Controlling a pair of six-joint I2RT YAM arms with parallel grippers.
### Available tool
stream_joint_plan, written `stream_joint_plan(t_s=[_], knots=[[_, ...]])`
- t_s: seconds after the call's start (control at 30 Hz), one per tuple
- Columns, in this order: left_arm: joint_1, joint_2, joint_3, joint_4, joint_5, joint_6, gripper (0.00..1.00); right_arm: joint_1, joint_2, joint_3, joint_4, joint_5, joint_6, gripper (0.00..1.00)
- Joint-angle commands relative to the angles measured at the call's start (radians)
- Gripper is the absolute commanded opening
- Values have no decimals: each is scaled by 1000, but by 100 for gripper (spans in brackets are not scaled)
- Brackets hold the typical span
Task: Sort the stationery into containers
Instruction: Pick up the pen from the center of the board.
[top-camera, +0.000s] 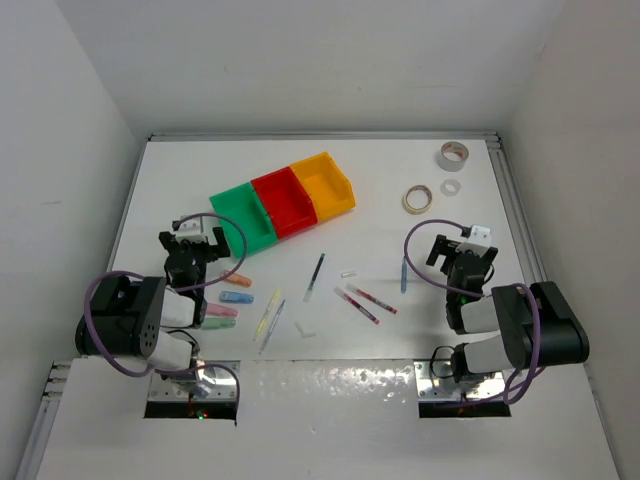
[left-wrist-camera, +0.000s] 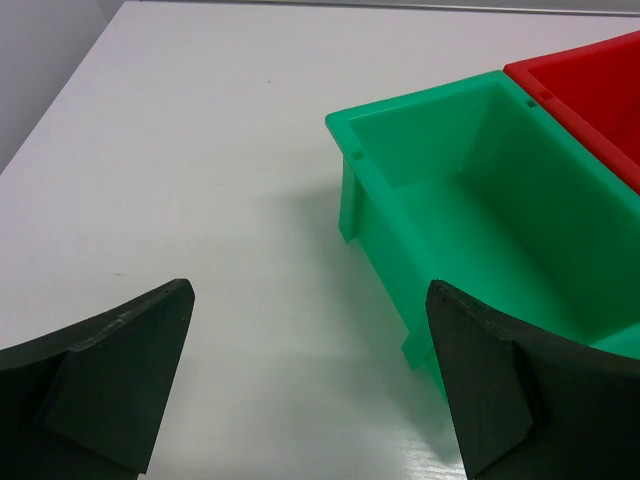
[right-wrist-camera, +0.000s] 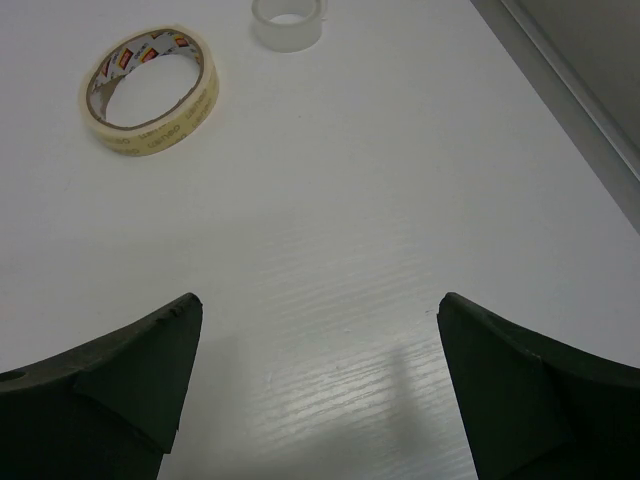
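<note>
Three joined bins stand at the table's middle back: green (top-camera: 245, 215), red (top-camera: 285, 200), yellow-orange (top-camera: 325, 183). Pens lie in the middle: black (top-camera: 316, 275), blue (top-camera: 404, 275), two red (top-camera: 362, 301), yellow (top-camera: 268, 312). Pastel pieces lie at the left: orange (top-camera: 238, 279), blue (top-camera: 236, 296), pink (top-camera: 222, 311), green (top-camera: 220, 324). Tape rolls lie at the back right: grey (top-camera: 453, 155), white (top-camera: 451, 186), tan (top-camera: 417, 198). My left gripper (top-camera: 193, 240) is open and empty beside the green bin (left-wrist-camera: 480, 200). My right gripper (top-camera: 462, 250) is open and empty, below the tan roll (right-wrist-camera: 150, 88).
The red bin (left-wrist-camera: 590, 90) shows at the upper right of the left wrist view. The white roll (right-wrist-camera: 288, 20) lies beyond the tan one. Two small white bits (top-camera: 348, 273) (top-camera: 305, 327) lie among the pens. A raised rail (top-camera: 515, 215) runs along the table's right edge.
</note>
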Motion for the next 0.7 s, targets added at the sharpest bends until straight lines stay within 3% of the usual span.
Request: stream_joint_plan(t_s=[0.0, 0.07, 0.2, 0.23, 0.27, 0.37, 0.5, 0.57, 0.6, 0.63, 0.67], knots=[[-9, -2, 20, 46, -3, 3, 100, 5, -8, -61, 66, 1, 10, 99], [-13, 0, 18, 55, -10, 4, 100, 7, -59, -47, 21, -40, -15, 99], [-10, -52, 11, 55, -68, -17, 100, 16, -253, 71, -326, -144, -61, 99], [-10, -93, 26, -4, -111, -60, 100, 15, -291, 92, -379, -170, -74, 99], [-6, -135, 52, -184, -210, -110, 100, 16, -331, 108, -424, -190, -93, 99], [5, -245, 213, -496, -399, -210, 100, 16, -457, 206, -596, -235, -146, 99], [-18, -363, 329, -822, -490, -264, 100, 13, -528, 343, -786, -165, -41, 99], [-30, -399, 363, -961, -466, -299, 100, 13, -523, 426, -887, -279, -62, 99], [-30, -434, 395, -1000, -425, -246, 100, 12, -511, 507, -996, -343, -134, 99], [-33, -450, 411, -1028, -361, -186, 100, 12, -479, 551, -1056, -418, -172, 99], [-36, -474, 445, -1089, -190, -110, 100, 13, -460, 625, -1167, -526, -235, 99]])
